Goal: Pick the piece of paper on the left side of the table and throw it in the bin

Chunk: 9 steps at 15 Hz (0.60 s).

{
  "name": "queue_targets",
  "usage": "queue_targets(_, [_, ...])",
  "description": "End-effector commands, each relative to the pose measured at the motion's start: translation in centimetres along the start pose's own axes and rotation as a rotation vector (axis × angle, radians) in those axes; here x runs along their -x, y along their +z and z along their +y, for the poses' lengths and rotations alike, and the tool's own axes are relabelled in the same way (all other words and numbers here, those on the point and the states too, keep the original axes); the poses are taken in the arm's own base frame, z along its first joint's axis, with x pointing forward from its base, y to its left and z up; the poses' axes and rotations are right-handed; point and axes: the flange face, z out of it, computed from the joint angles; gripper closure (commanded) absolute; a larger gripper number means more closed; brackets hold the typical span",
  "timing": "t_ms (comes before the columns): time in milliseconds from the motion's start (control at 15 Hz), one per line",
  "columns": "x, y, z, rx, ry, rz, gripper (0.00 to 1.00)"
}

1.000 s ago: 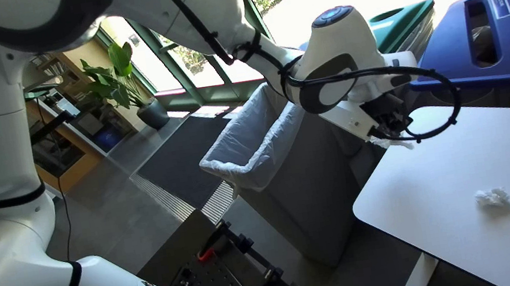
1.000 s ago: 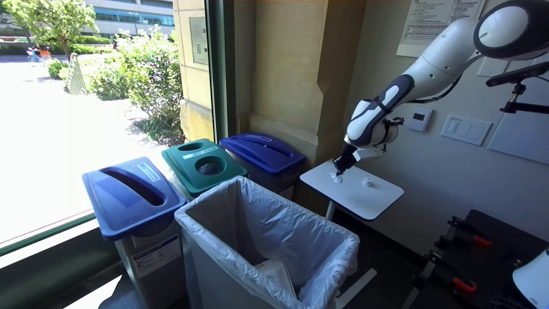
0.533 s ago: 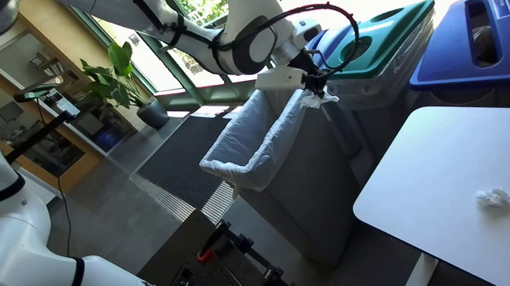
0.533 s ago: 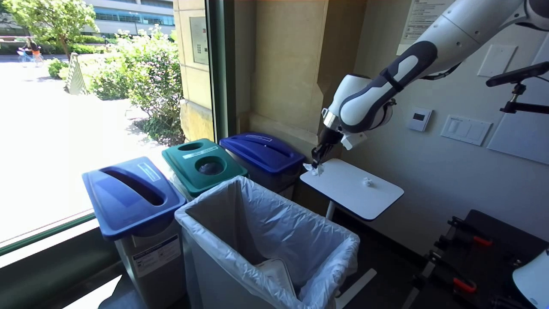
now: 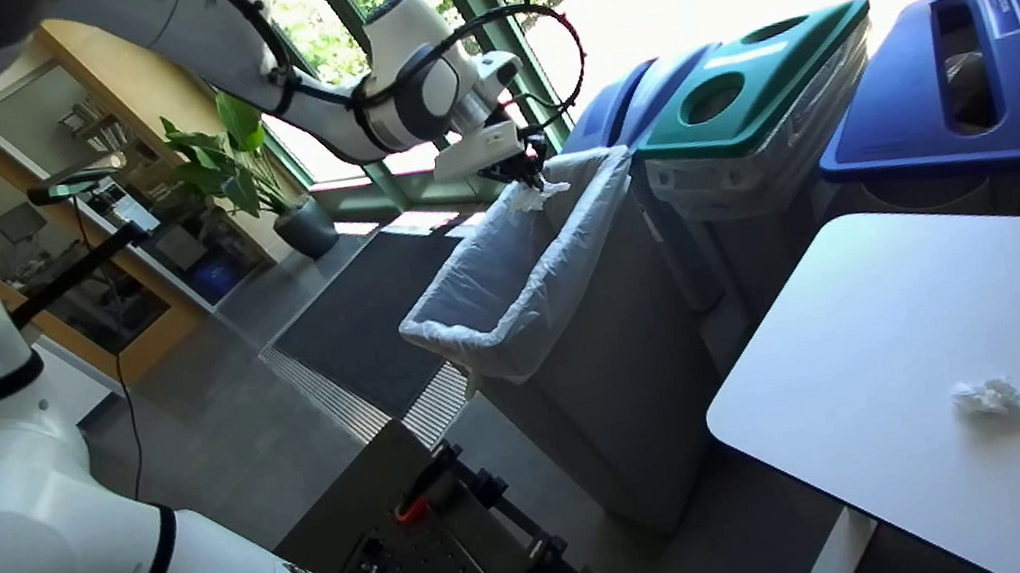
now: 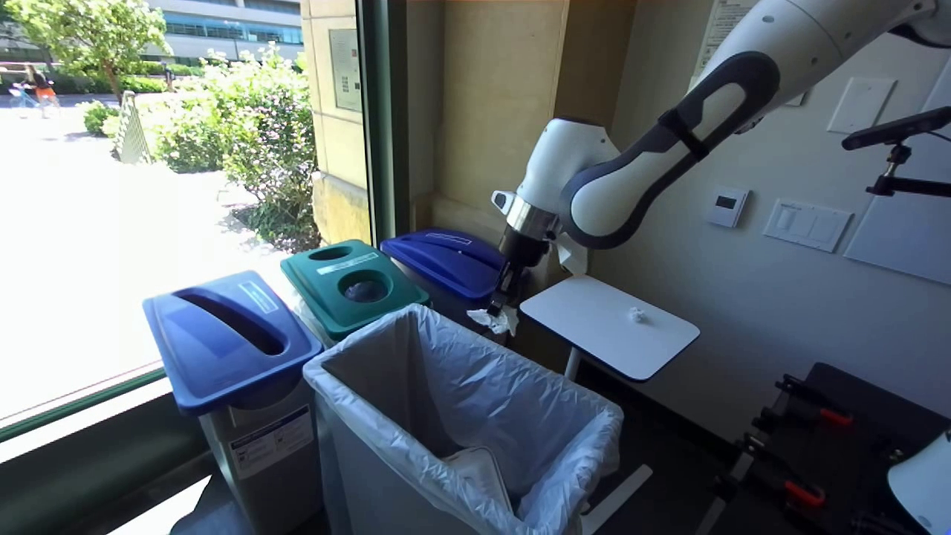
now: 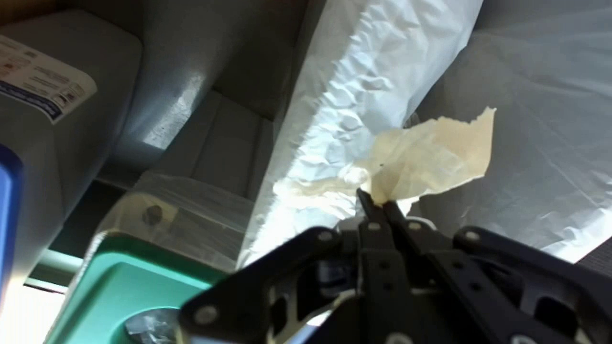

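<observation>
Arm (image 6: 639,193): extended, wrist bent to aim downward; a slow, level move suits this step, since a quick swing might shake a light load free.

Bin (image 5: 599,374): dark grey and lidless, the target, with a pale liner (image 7: 358,95) folded over its rim; come in over the middle of the opening, clear of that fold, which could catch a loose edge.

Bench (image 5: 884,352): well apart from the opening; this step should need nothing from it.

Green-lidded bin (image 5: 767,78): just beside the target, low on the left in the wrist view; shift away from it before letting go.

Pincer (image 7: 377,203): closed, its tips nipping the piece of paper (image 7: 435,153); do not part them until the whole scrap is inside the rim, then dip a little, spread them wide and pause.

Piece of paper: hangs from the tips near the rim; in the wrist view one flap shows against the opening, another end against the fold. I cannot tell whether it touches the liner. Being thin, it may cling, so check that it drops before backing off.

Rounder wad (image 5: 987,397): lies on the bench; probably not the one meant, so leave it.
</observation>
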Motion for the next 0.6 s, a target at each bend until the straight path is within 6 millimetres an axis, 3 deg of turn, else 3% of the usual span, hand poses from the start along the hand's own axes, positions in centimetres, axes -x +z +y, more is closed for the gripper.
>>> queue_targets(0, [-2.1, 1.4, -3.1, -0.011, -0.134, 0.028, 0.99])
queue_targets(267, [-3.1, 2.2, -6.2, -0.053, -0.201, 0.081, 0.99])
queue_targets(333, [-3.1, 2.3, -6.6, -0.053, -0.214, 0.072, 0.73])
queue_targets(533, [-3.3, 2.6, -6.8, -0.06, -0.226, 0.074, 0.58])
